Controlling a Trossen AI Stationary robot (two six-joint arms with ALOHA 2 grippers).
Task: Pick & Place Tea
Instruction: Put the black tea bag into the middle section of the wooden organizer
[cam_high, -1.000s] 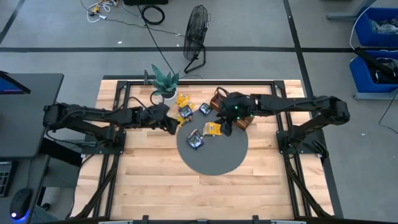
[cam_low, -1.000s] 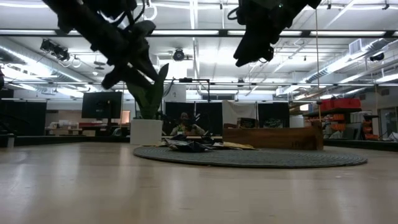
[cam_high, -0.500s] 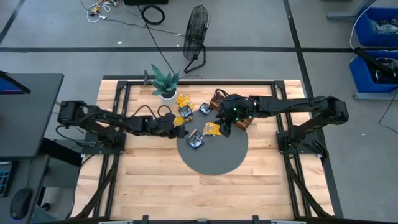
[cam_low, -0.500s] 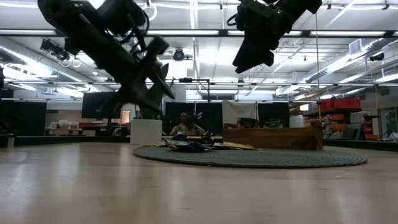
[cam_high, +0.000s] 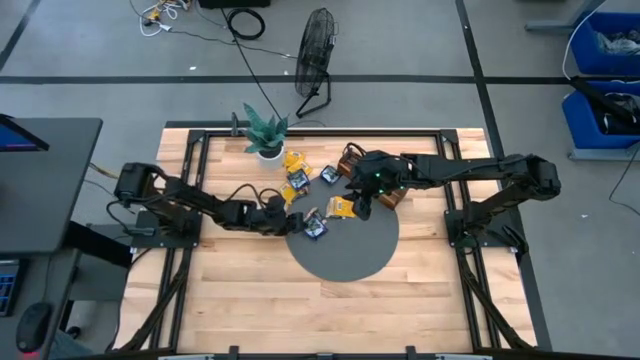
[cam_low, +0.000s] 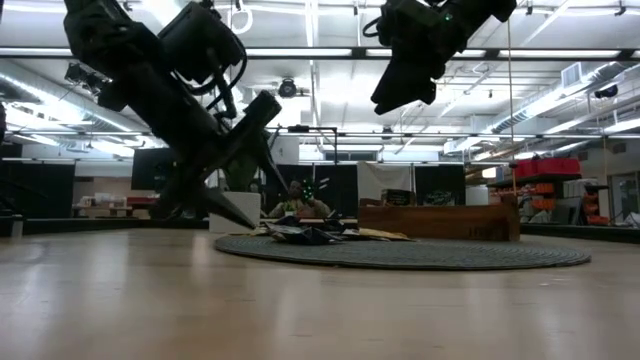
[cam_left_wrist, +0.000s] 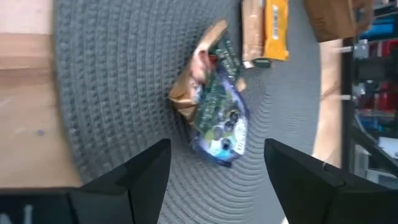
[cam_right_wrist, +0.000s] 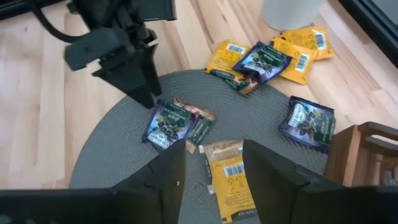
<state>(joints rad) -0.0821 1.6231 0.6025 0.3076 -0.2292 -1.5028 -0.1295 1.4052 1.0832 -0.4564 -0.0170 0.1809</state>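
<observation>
Several tea packets lie flat at the far side of a round grey mat (cam_high: 345, 255) and on the wood beyond it. A dark blue packet (cam_left_wrist: 217, 118) rests on a brownish one, and my left gripper (cam_left_wrist: 217, 168) hangs open just above them, slanting down, one finger to either side. In the high view it is my left gripper (cam_high: 293, 222) beside that packet (cam_high: 315, 226). My right gripper (cam_right_wrist: 214, 174) stands open, high over a yellow packet (cam_right_wrist: 227, 177) on the mat. More yellow (cam_right_wrist: 227, 59) and blue (cam_right_wrist: 308, 121) packets lie farther off.
A brown wooden tray (cam_right_wrist: 367, 140) stands at the mat's far right, partly under my right arm. A small potted plant (cam_high: 265, 132) is at the table's far edge. The mat's near half and the wood around it are bare. A person sits beyond the table (cam_low: 297, 203).
My left gripper has swung toward the table's near edge and a little right, come down close to the mat beside the dark blue packet, and opened its fingers. My right gripper has kept still. No packet has moved.
</observation>
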